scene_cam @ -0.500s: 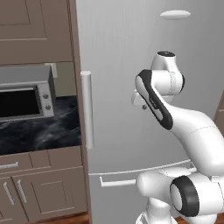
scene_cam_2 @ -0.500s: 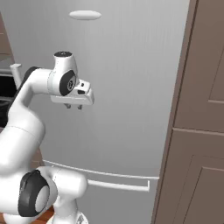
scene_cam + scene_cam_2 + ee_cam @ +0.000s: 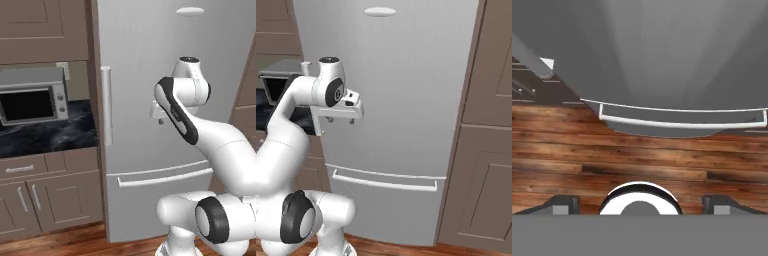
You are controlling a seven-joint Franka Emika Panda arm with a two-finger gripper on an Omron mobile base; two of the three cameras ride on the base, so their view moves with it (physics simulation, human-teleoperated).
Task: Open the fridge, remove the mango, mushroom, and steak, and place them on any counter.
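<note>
- While the fridge is shut, I cannot see the mango, mushroom or steak; I take them to be behind its door
- On the far left the microwave sits on the black veined worktop, a landing spot just beside the fridge
- Next comes the long vertical bar handle at the door's left edge; I judge it rigid and smooth, best taken around its middle, and I expect the door to swing heavily
- Further right my fingers hang spread wide, holding nothing, in front of the door and apart from that handle, pointing down
- Below, the drawer handle runs across, not the one I want
- The food should be light; the mushroom is probably fragile, the steak soft and slippery
</note>
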